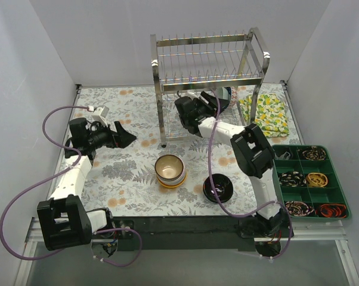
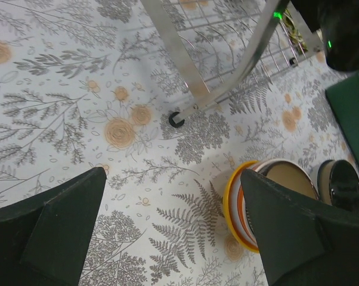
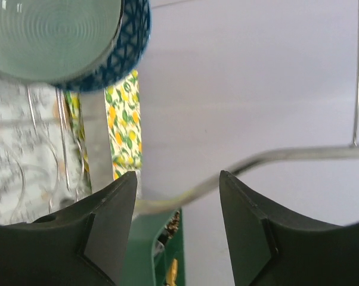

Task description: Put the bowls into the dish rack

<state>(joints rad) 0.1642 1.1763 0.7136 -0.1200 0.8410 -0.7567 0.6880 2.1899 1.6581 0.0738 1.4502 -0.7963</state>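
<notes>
Placement step, seemingly: right gripper (image 3: 176, 179), jaws apart, inside dish rack (image 1: 209, 79) near blue-patterned bowl (image 3: 60, 36); left gripper (image 2: 172, 176), spread wide, should next fetch stacked bowls (image 1: 170, 170).

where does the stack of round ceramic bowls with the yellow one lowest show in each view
Top external: stack of round ceramic bowls, mid-table, in front of the shiny steel wire dish rack.
Left wrist: lower right, below the rack's leg.
Right wrist: not in it.
Shared landmark: the rack, in all three.
</notes>
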